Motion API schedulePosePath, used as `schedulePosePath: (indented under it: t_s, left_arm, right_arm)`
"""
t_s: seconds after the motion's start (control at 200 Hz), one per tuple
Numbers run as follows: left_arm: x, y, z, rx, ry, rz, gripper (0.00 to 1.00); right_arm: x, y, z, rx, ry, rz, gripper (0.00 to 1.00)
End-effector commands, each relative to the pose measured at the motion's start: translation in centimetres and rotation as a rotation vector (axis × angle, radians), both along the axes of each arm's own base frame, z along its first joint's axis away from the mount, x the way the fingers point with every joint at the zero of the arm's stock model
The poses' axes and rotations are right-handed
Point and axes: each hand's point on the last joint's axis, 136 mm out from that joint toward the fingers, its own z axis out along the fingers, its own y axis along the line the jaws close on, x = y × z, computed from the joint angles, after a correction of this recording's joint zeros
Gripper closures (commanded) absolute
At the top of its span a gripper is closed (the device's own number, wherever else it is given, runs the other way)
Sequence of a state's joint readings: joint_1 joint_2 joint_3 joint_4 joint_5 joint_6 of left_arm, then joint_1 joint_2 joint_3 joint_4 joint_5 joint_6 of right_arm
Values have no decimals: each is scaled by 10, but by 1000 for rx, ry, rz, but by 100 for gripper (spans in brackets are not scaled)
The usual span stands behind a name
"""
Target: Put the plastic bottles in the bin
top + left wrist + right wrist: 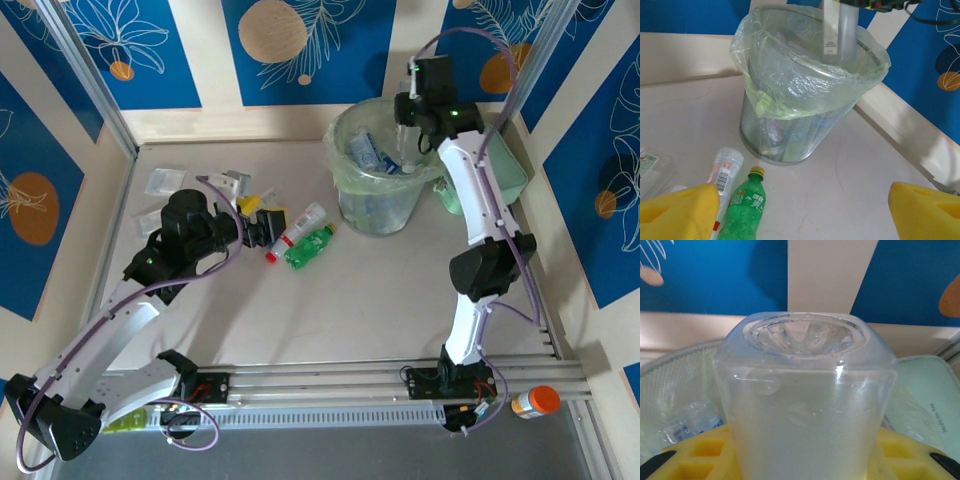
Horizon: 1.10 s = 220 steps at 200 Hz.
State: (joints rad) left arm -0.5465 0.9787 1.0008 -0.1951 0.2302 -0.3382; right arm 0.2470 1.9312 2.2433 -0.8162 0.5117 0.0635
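One green bottle (308,247) and one white bottle (300,221) lie loose; left jaws spread, right jaws pinch one clear bottle (805,410).

We see a pale table (350,300) carrying the lined mesh bin (375,212) at its far side. At centre, a green bottle (308,247) lies just beside a white bottle (297,226). Clear packets (165,181) lie far left.
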Motion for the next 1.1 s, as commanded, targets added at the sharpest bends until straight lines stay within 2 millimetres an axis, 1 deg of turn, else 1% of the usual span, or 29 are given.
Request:
schedulePosePath:
  t_s: [0.0,0.105,0.215,0.295,0.4,0.495,0.54,0.61,0.68,0.755,0.815,0.92,0.99,1.095]
  left_arm:
    - [-1,1,9,-10,-41,10,12]
    - [0,2,8,-8,-40,19,12]
    - [1,3,7,-4,-39,27,11]
    - [2,4,7,0,-40,33,11]
    - [3,6,6,9,-42,44,10]
    - [3,7,7,12,-47,47,9]
    - [3,7,8,12,-52,48,9]
    - [4,8,7,17,-51,51,9]
    - [4,8,6,21,-50,55,9]
    - [5,9,6,23,-53,61,9]
    - [6,10,5,28,-52,67,9]
    - [6,12,6,32,-57,76,8]
    - [7,15,7,30,-60,94,8]
    - [7,18,8,32,-69,109,8]
  right_arm:
    - [4,0,4,-192,-28,-13,55]
    - [12,10,-19,-224,13,-1,55]
    - [20,19,-55,-232,89,7,52]
    - [25,22,-76,-243,138,4,50]
    - [27,27,-94,-229,175,11,49]
    - [25,34,-102,-203,197,26,45]
    - [24,39,-101,-187,196,39,41]
    - [24,43,-98,-189,188,46,32]
    - [23,45,-86,-180,167,48,26]
    - [19,46,-64,-144,124,50,21]
    - [14,49,-44,-104,88,65,21]
    - [-1,60,-13,-8,42,132,22]
    - [-13,70,-2,91,38,196,23]
    - [-26,72,8,191,30,229,28]
